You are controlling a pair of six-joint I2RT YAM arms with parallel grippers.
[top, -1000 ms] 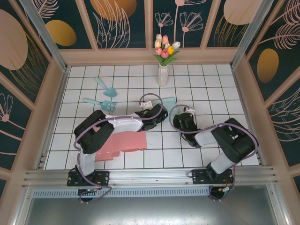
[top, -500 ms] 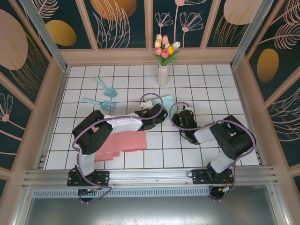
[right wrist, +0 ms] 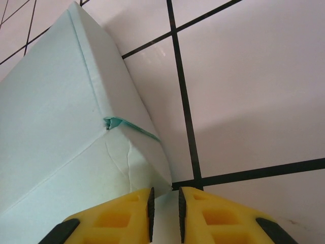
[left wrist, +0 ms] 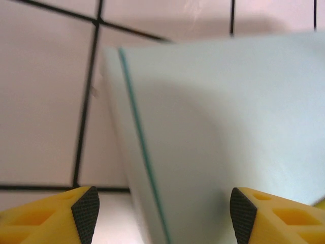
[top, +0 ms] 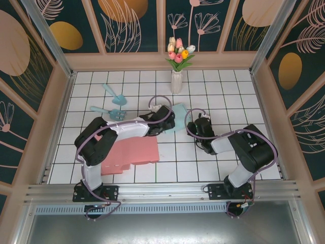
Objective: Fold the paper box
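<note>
We see the pale teal paper box (top: pixel 180 113) lying in the middle of the white tiled table (top: pixel 223 91), between both grippers. The left gripper (left wrist: pixel 162 208) gapes wide, with the box's face between its fingers. The right gripper (right wrist: pixel 165 203), nearly closed and empty, sits just beside a box corner. A pink sheet (top: pixel 132 152) lies nearer the bases.

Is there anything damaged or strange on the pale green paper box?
Yes. In the right wrist view, the pale green paper box has a small split at the corner near the right gripper, where a darker teal edge shows, and thin crease lines run below it.
</note>
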